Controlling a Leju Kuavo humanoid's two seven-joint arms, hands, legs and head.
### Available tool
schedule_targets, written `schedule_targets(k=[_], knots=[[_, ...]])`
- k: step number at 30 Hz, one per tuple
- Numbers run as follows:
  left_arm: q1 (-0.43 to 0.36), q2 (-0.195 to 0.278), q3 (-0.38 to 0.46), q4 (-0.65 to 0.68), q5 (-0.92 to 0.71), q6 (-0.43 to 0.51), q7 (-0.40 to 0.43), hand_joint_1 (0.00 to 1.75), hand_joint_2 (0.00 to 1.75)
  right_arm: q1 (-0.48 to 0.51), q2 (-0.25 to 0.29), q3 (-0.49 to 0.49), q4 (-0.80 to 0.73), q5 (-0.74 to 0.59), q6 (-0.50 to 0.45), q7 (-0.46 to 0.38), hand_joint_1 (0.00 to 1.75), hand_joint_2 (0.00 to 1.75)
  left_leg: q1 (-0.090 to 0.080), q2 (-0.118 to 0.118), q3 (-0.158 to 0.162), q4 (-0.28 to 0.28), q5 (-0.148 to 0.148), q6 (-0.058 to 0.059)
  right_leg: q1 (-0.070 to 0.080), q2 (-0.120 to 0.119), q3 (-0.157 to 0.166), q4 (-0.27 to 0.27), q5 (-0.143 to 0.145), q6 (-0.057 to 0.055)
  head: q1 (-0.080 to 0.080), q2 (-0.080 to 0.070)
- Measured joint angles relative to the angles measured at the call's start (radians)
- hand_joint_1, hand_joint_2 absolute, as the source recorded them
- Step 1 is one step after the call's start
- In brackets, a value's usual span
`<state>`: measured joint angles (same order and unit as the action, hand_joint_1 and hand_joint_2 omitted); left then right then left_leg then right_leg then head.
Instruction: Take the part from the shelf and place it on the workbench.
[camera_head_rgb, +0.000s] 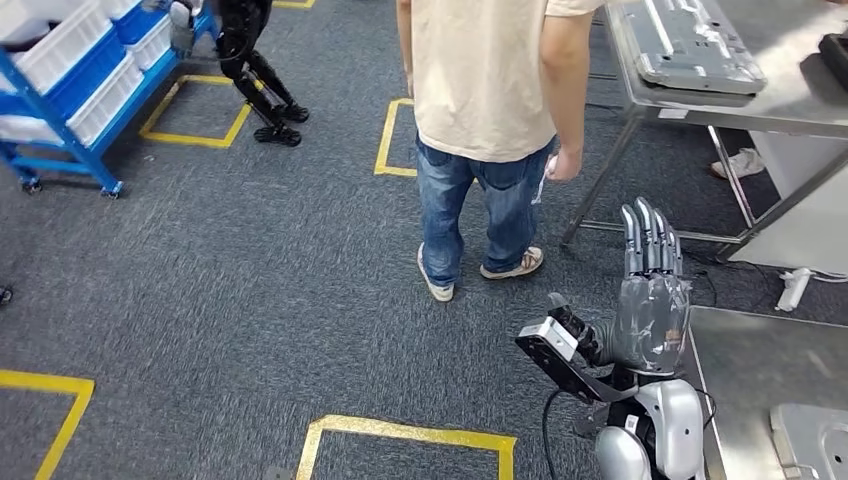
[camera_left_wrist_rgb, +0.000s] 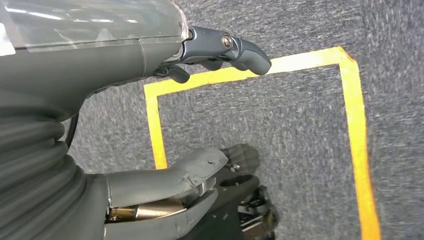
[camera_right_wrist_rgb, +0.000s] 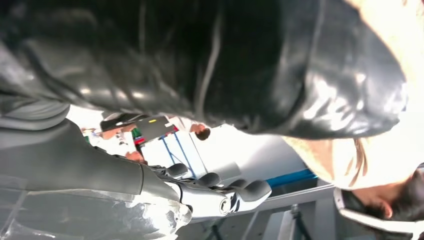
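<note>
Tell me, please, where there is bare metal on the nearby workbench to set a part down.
The near workbench is bare beside the right hand; a grey part fills its near corner. The far table has a flat grey panel on its left part, with bare metal to the right of it.

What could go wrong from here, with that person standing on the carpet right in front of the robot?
1. The person stands close ahead, between the blue shelf and the steel table; walking or swinging an arm could hit them.
2. The right hand is raised, fingers straight, holding nothing, beside the near workbench; a turn might knock its edge.
3. The left hand hangs empty over the floor, so no part is carried yet.
</note>
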<state>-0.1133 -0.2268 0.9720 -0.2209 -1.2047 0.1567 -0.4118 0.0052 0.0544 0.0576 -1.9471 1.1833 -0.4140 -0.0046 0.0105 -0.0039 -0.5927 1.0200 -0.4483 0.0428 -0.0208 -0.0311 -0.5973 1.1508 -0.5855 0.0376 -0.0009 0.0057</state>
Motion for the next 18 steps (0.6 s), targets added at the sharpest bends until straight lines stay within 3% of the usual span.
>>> schedule_targets(k=[2,3,5,7,9,11,12,14,16,18], knots=[[-0.001,0.000,0.001,0.000,0.000,0.000,0.000,0.00,1.75,0.005,0.000,0.000,0.000,-0.001,0.000,0.000,0.00,0.00,-0.002,-0.025,-0.002,0.000,0.001,0.003,0.001,0.022,-0.059,0.114,-0.042,-0.001,0.000,0.000],[0.000,0.000,0.002,0.000,0.000,-0.001,0.000,0.00,1.75,0.008,0.000,0.000,0.000,-0.001,0.000,0.000,0.00,0.00,-0.004,-0.040,-0.002,0.001,0.002,0.003,0.001,0.026,-0.073,0.134,-0.037,-0.003,0.000,0.000],[0.002,0.000,0.003,0.000,0.001,-0.004,0.000,0.00,1.75,0.009,0.000,0.000,0.000,-0.005,0.000,0.000,0.00,0.00,-0.005,-0.070,-0.001,0.001,0.002,0.003,0.001,0.039,-0.048,0.067,0.025,-0.012,0.000,0.000],[0.001,-0.001,0.003,0.000,0.000,-0.007,0.000,0.00,1.75,0.009,0.000,0.000,0.000,-0.010,0.000,0.000,0.00,0.00,-0.005,-0.096,-0.001,0.003,0.004,0.000,0.001,0.088,0.006,-0.058,0.087,-0.025,0.000,0.000],[0.000,-0.003,0.003,0.000,0.000,-0.010,0.000,0.00,1.75,0.010,-0.001,0.000,-0.002,-0.014,0.000,0.000,0.00,0.00,0.000,-0.120,-0.009,0.005,0.008,-0.010,0.004,0.127,0.030,-0.118,0.100,-0.033,0.000,0.000],[0.001,-0.003,0.004,0.000,0.000,-0.012,0.000,0.00,1.75,0.010,-0.002,-0.001,-0.004,-0.015,-0.001,0.000,0.00,0.00,0.006,-0.146,-0.017,0.001,0.014,-0.026,0.004,0.114,0.036,-0.131,0.101,-0.036,0.001,0.000],[0.003,-0.003,0.004,0.000,0.000,-0.013,0.000,0.00,1.75,0.009,-0.002,-0.001,-0.004,-0.016,-0.001,0.000,0.00,0.00,0.005,-0.141,-0.019,0.003,0.012,-0.032,0.003,0.099,0.042,-0.140,0.104,-0.039,0.000,0.000],[0.004,-0.002,0.004,0.000,0.001,-0.014,0.000,0.00,1.75,0.009,-0.002,-0.001,-0.005,-0.018,-0.002,-0.001,0.00,0.00,0.000,-0.088,-0.042,0.051,-0.020,-0.042,-0.002,0.065,0.053,-0.157,0.111,-0.045,-0.005,0.000],[0.002,-0.001,0.004,0.000,0.001,-0.014,0.000,0.00,1.75,0.013,-0.002,-0.002,-0.006,-0.025,-0.006,-0.003,0.00,0.00,0.002,-0.026,-0.097,0.165,-0.080,-0.048,0.002,0.030,0.057,-0.159,0.110,-0.050,-0.009,0.000],[0.002,-0.001,0.004,0.000,0.001,-0.014,0.000,0.00,1.75,0.016,-0.003,-0.004,-0.006,-0.033,-0.010,-0.004,0.00,0.00,0.006,-0.007,-0.136,0.251,-0.107,-0.054,0.005,-0.005,0.056,-0.156,0.106,-0.053,-0.009,0.000]])
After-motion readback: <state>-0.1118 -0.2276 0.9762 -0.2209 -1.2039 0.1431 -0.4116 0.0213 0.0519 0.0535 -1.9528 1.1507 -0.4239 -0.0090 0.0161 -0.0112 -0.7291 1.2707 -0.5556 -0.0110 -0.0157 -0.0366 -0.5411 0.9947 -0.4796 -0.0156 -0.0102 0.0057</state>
